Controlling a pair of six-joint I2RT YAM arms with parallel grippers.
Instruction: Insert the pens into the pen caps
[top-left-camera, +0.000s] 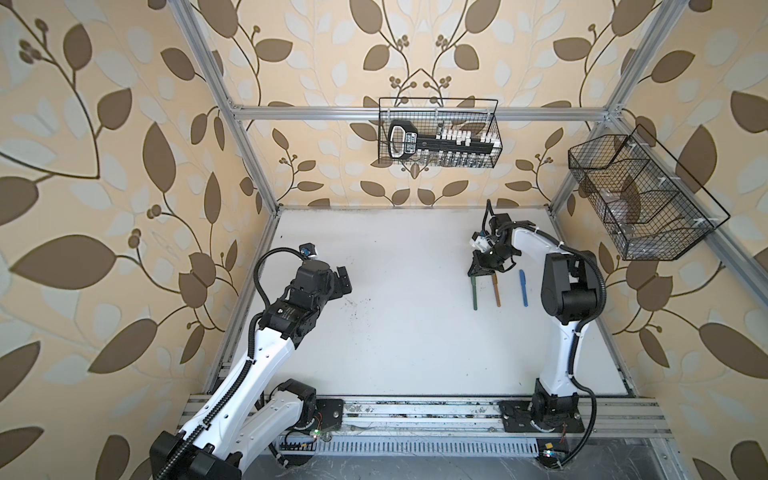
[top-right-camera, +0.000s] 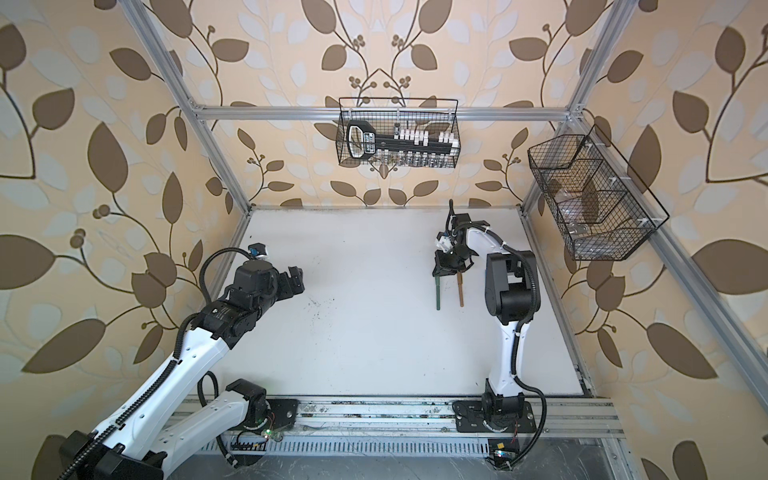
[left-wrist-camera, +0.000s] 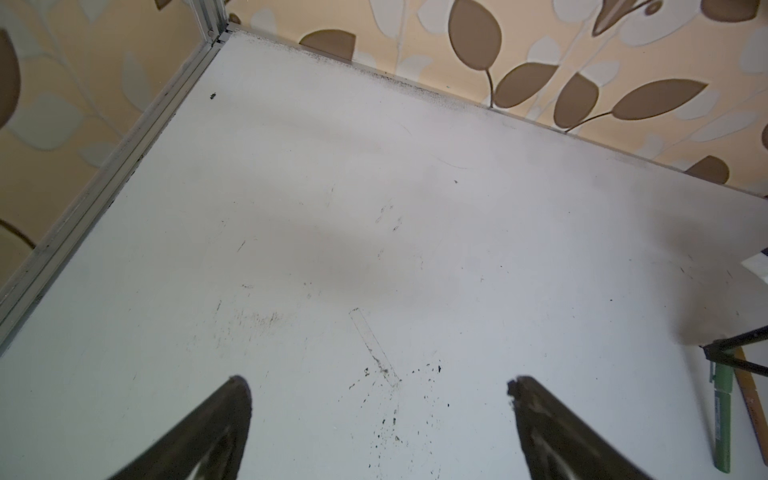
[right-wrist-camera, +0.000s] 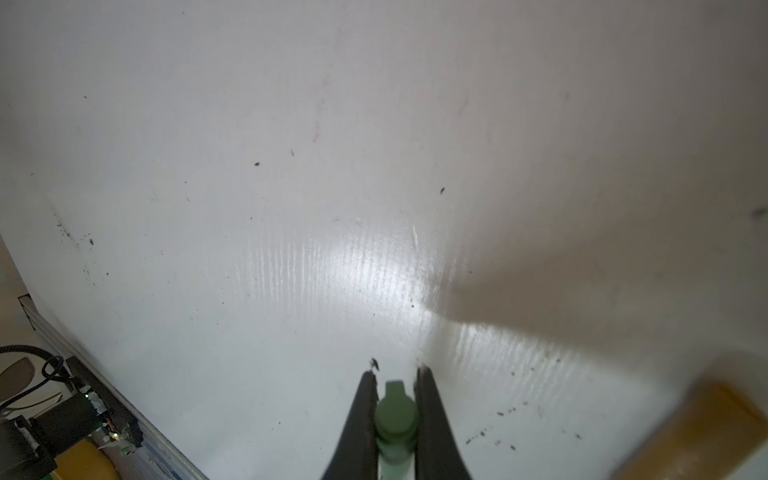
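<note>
I've got the right gripper (right-wrist-camera: 397, 376) pinched tight on the cap end of the green pen (top-left-camera: 475, 295), which slants down to the table (top-left-camera: 395, 332) beside the tan pen (top-left-camera: 496, 293) and the blue pen (top-left-camera: 523, 289). All three look capped (seams too small to confirm). The left gripper (left-wrist-camera: 378, 382) is spread wide and empty.

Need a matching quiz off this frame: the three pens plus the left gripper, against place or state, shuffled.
1 green pen
2 brown pen
3 blue pen
4 left gripper

A jaws wide open, holding nothing
B lies between the other two pens
C clamped at one end in the right gripper
D lies free, nearest the right arm

Pairs: 1-C, 2-B, 3-D, 4-A
</note>
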